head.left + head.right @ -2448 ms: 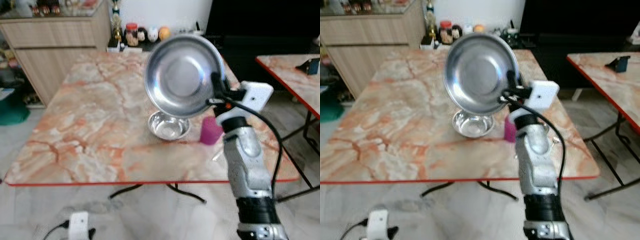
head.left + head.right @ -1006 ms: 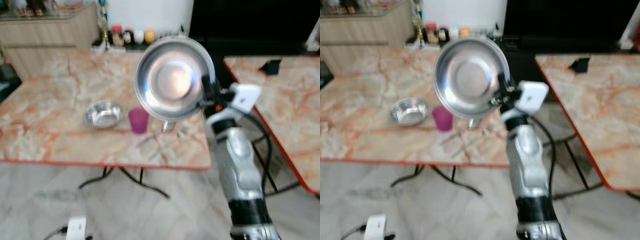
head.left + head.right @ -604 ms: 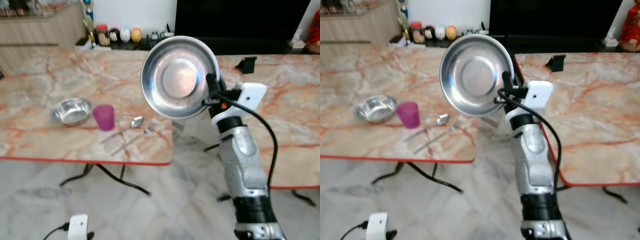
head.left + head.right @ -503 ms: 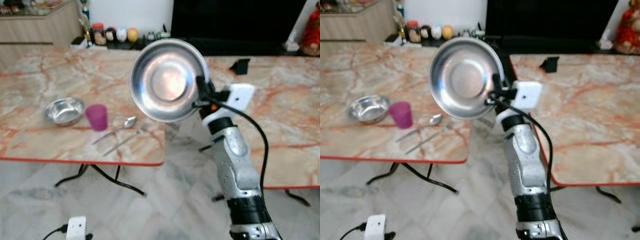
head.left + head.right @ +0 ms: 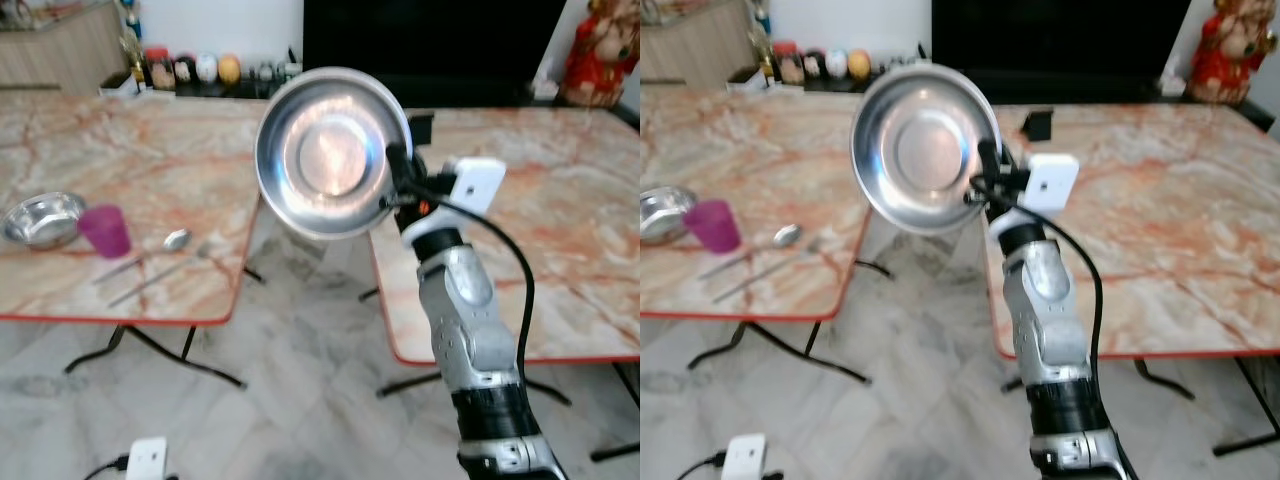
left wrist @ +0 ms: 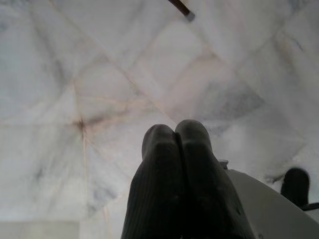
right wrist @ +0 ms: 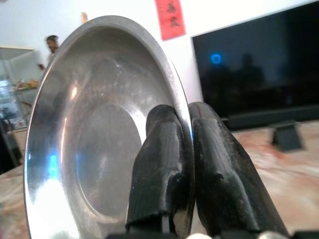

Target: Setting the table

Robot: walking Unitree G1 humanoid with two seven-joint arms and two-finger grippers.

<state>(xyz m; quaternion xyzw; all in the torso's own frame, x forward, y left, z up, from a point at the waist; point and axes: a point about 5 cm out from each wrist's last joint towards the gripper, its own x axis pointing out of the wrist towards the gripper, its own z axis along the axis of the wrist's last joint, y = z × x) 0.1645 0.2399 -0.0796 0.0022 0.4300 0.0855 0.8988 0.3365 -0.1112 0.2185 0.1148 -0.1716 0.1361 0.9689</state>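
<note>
Here the right gripper (image 7: 185, 164) sits at centre frame, its fingers pinched on the rim of a steel plate (image 5: 330, 150) held upright above the gap between two marble tables. At left, the nearer table (image 5: 190, 170) carries a steel bowl (image 5: 38, 218), purple cup (image 5: 104, 230) and spoon (image 5: 176, 239). The left gripper (image 6: 175, 164) hangs over floor tiles, fingers pressed together.

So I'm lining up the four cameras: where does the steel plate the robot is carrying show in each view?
Left eye view: steel plate upper centre, tilted up on edge, bowl side toward the camera.
Right eye view: upper centre, left of the white wrist camera.
Left wrist view: not in it; floor tiles there.
Right wrist view: across the left and centre, rim pinched in the right gripper.
Shared landmark: the black stand on the right table.
</note>
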